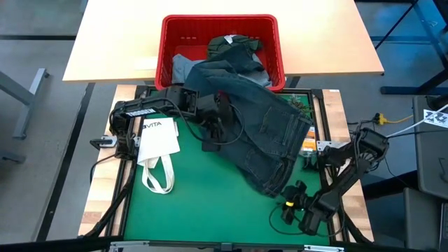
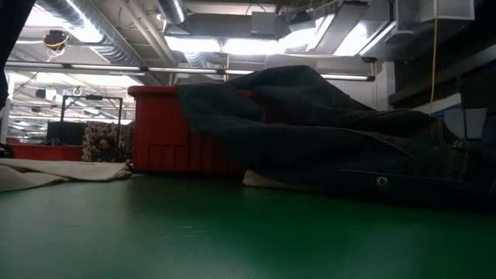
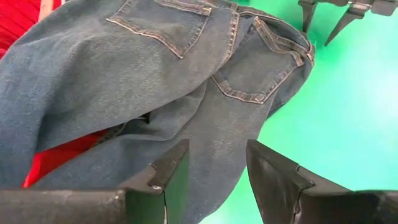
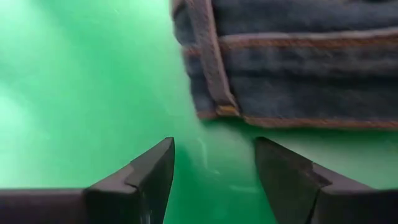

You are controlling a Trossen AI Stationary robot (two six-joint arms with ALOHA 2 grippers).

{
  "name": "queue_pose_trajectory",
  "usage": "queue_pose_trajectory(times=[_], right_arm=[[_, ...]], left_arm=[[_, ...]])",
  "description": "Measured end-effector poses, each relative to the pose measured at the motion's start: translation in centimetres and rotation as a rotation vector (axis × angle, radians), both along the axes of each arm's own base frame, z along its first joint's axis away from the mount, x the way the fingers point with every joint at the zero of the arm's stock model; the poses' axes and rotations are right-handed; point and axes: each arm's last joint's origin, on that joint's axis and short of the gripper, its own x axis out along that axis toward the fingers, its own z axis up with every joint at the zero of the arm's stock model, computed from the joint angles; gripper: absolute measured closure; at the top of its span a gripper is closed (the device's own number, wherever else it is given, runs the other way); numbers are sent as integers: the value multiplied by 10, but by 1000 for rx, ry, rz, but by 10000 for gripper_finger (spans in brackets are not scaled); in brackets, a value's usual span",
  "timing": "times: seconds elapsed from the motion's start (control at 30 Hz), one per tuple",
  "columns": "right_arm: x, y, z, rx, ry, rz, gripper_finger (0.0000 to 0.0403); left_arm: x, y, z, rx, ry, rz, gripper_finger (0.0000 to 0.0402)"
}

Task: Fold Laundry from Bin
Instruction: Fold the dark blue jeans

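Dark blue jeans (image 1: 266, 133) hang out of the red bin (image 1: 220, 23), over its near wall, onto the green mat. Their waist end (image 1: 271, 183) lies flat on the mat, back pockets (image 3: 168, 25) up. An olive-green piece (image 1: 234, 45) and a grey piece (image 1: 183, 68) lie in the bin. My left gripper (image 3: 217, 168) hovers open above the jeans' legs, near the bin's front wall, with nothing between its fingers. My right gripper (image 4: 214, 168) stands open low over the mat, just short of the waistband's edge (image 4: 286, 118), touching nothing.
A white tote bag (image 1: 157, 148) with looped straps lies on the left half of the mat, under the left arm. Bare green mat (image 1: 210, 210) stretches along the near side. The bin stands at the mat's far edge on a wooden table (image 1: 119, 49).
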Motion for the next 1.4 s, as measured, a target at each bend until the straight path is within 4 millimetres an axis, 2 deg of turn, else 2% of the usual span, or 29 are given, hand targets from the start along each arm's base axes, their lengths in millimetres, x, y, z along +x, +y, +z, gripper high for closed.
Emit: queue_pose_trajectory(times=[0.4, 0.73, 1.1, 1.17, 1.23, 1.4], right_arm=[[6, -2, 5, -154, -187, -52, 182], [13, 0, 12, -260, -341, -65, 182], [30, -23, 5, -210, -235, -120, 184], [33, -24, 6, -228, -229, -97, 197], [35, -23, 7, -240, -230, -64, 228], [37, -20, 12, -261, -223, -3, 367]], left_arm=[[0, -10, 0, 0, 0, -28, 249], [0, -10, 0, 1, 0, -29, 249], [0, -11, 0, 1, 1, -30, 249], [0, -11, 0, 1, 4, -30, 249], [-2, -10, 1, 1, 2, -30, 249], [-16, -10, 11, 0, 0, -29, 249]])
